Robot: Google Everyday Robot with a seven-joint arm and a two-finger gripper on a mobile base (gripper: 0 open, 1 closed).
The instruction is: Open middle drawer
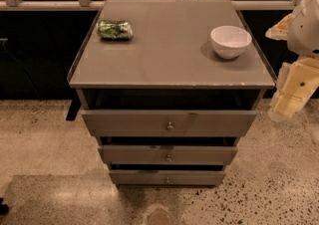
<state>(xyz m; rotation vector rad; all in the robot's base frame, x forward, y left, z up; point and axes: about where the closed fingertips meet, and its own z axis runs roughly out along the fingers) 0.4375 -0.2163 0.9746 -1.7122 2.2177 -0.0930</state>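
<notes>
You'll want the middle drawer (168, 154) by its knob (168, 158) (small, probably slippery); it should slide light. Your gripper (285, 107) hangs off to the right, and it's wide open.

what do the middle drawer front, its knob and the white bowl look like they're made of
The middle drawer front: likely painted or laminated board, flat matte grey-taupe, no grain. Its knob: probably metal, small, round, with a glint. The bowl: glossy white, likely glazed ceramic, possibly plastic. The pincer hangs right of the cabinet, apart from the drawers.
</notes>
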